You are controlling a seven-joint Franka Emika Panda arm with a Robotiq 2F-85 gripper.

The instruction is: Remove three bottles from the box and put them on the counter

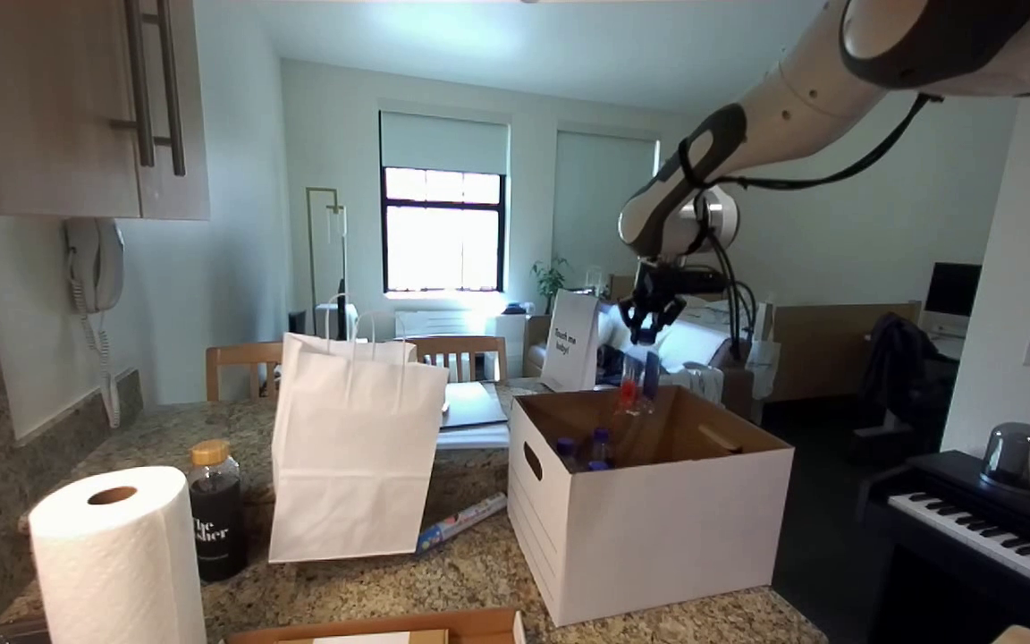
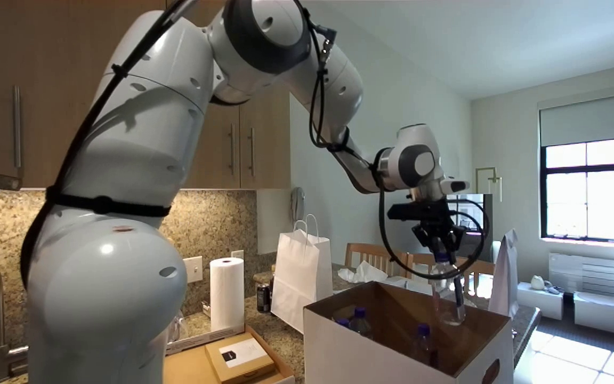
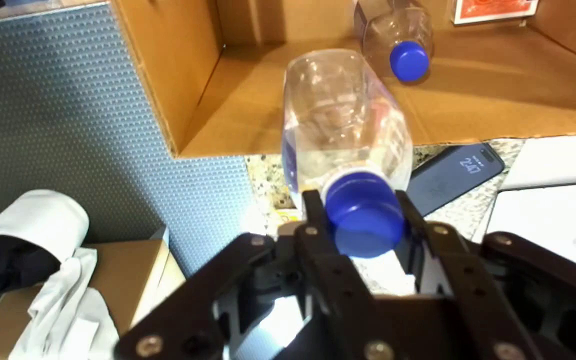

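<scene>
Claw (image 3: 359, 205) pinches one bottle (image 3: 338, 110) by its cap (image 3: 365, 212), at the box (image 1: 671, 537) mouth near a table (image 1: 461, 586) edge; moving sideways too low, we may snag its base and lose that cap-only grip.
</scene>
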